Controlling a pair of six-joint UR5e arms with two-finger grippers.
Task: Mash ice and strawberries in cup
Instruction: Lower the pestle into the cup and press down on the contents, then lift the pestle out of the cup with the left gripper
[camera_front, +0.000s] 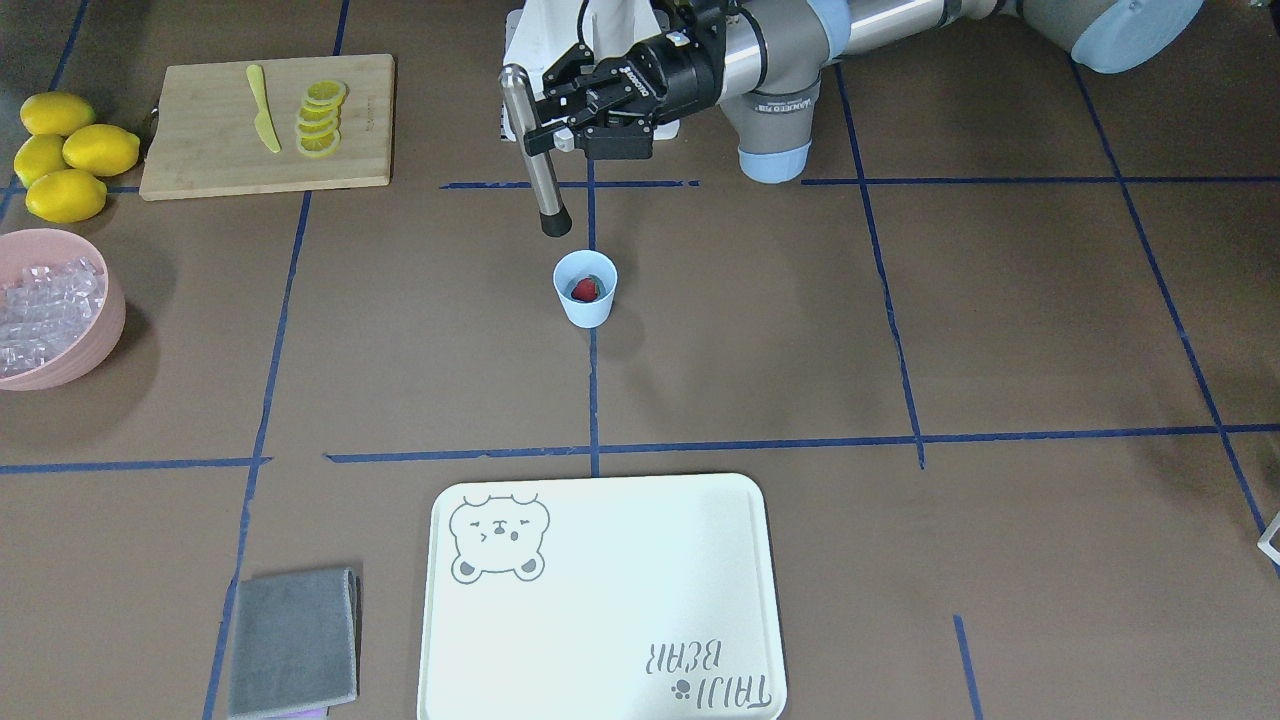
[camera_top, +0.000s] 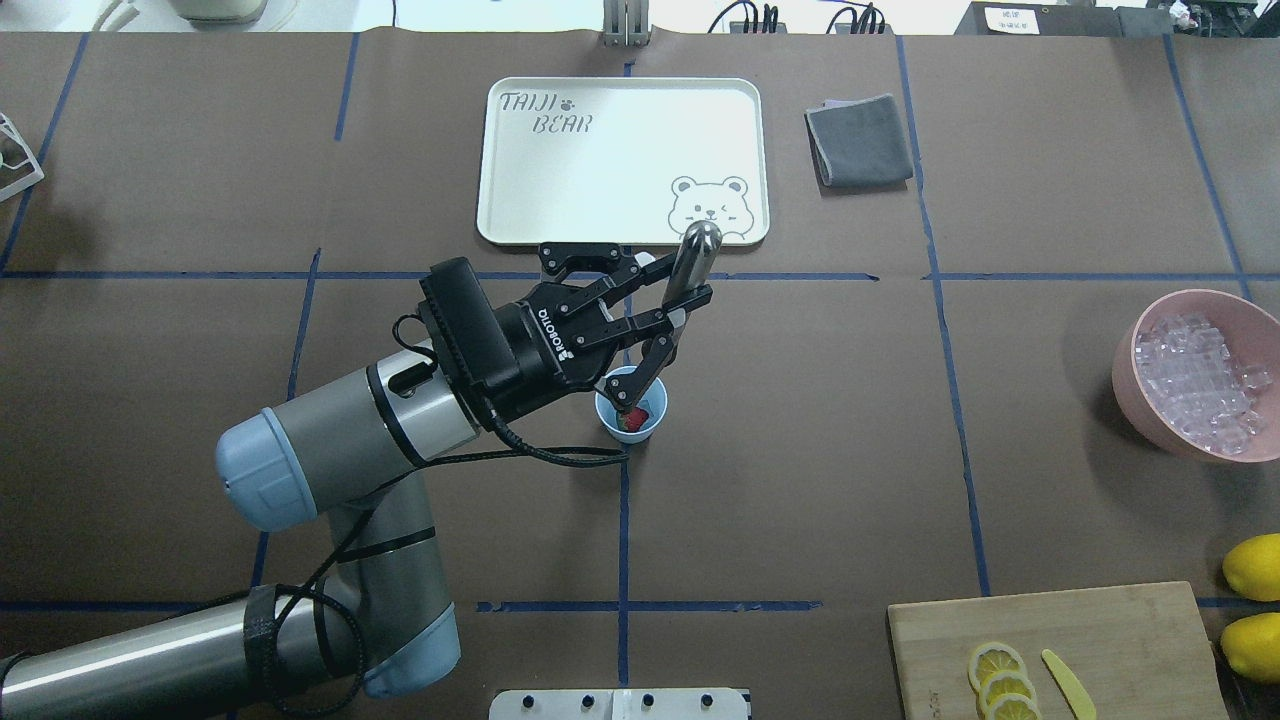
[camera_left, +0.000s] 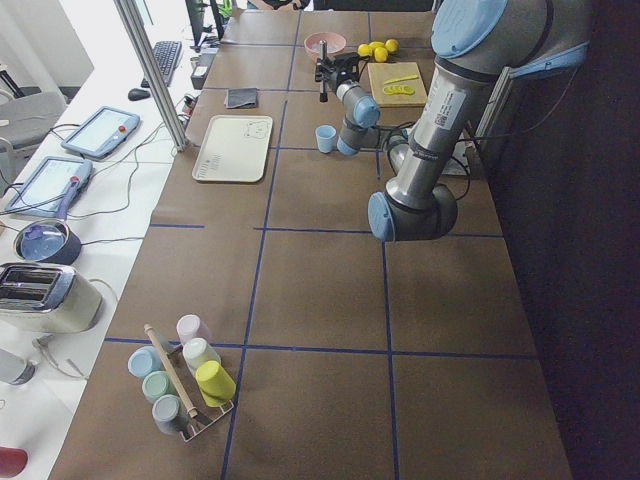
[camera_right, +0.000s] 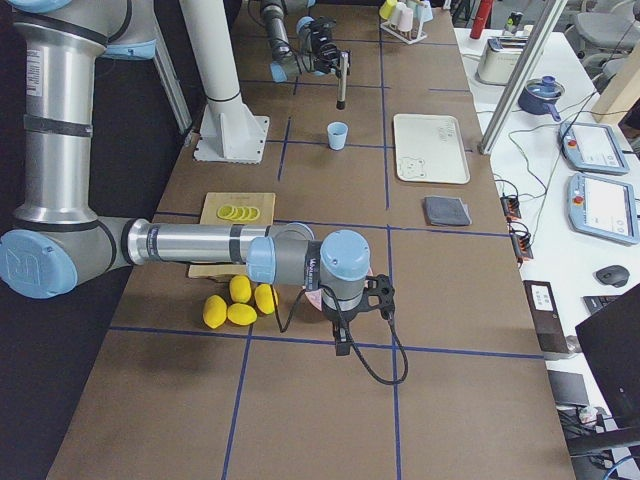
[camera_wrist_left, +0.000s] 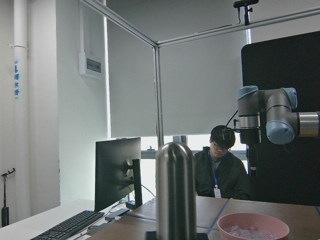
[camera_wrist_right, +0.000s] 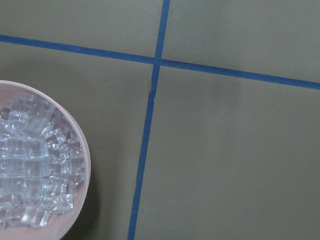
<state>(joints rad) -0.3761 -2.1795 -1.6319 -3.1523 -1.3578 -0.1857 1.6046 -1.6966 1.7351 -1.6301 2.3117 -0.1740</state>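
Tipping threatens the light cup if the upright muddler, pinched in the left gripper, catches its rim instead of the strawberry.

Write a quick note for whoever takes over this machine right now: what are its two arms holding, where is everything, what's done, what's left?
Left end effector: shut on the steel muddler, held upright above the cup, tip clear of the rim.
Right end effector: near the pink bowl; open or shut cannot be told.
Strawberry is in the cup; ice is in the pink bowl, none seen in the cup.
Done: berry loaded. Left: add ice, mash.
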